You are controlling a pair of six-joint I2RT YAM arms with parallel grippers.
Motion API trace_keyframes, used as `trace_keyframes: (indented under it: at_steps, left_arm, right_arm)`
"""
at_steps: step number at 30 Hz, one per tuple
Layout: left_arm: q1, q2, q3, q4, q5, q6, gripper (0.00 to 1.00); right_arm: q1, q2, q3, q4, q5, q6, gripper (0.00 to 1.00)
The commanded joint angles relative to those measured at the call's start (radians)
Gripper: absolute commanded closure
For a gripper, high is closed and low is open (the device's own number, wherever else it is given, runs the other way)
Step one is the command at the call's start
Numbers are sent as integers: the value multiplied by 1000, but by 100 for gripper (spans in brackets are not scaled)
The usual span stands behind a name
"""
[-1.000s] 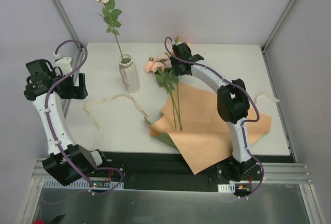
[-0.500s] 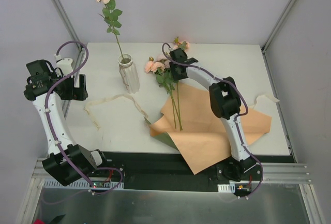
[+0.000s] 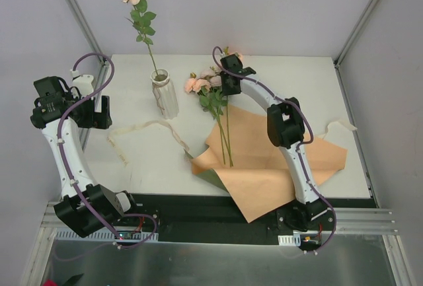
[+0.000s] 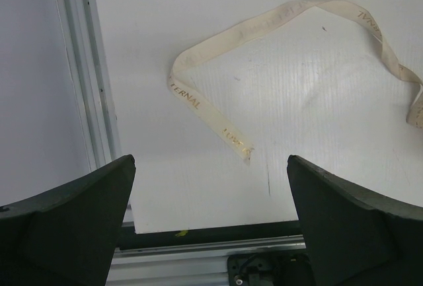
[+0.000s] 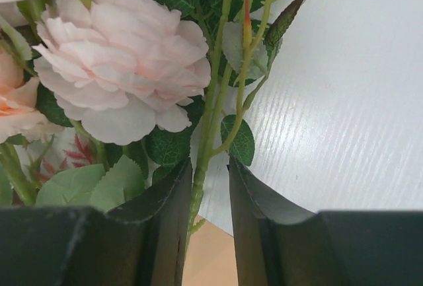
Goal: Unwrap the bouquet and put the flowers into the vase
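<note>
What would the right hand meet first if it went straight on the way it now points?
The thin green flower stem: it runs between the fingers of the right hand, which stand apart around it. Just beyond come leaves and, off to one side, a pink bloom; depth there is unclear.

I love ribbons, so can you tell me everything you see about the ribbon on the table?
The ribbon is a long, narrow cream strip with small gold letters printed on it. It is untied and lies loose and curvy on the white table, close to the vase. Nothing is holding it.
</note>
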State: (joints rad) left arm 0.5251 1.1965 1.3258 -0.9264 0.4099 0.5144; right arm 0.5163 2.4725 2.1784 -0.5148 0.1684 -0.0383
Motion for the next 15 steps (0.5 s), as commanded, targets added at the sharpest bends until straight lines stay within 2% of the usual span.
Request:
trace_keyframes:
  at_steps: [1,9,11,15]
  left_arm:
    - [3,-11,0,-14,-5,26,1]
    - [3,-26,3,-19,-8,42,1]
    - [3,-32,3,-23,-5,44,1]
    - [3,-40,0,-29,-2,50,1]
  right_arm:
    - [-16,31,87,-96,-49,35,69]
    - [-18,51,103,-169,-89,64,73]
    - [-19,42,98,-169,-89,69,78]
    - [-21,-30,48,-134,-78,92,98]
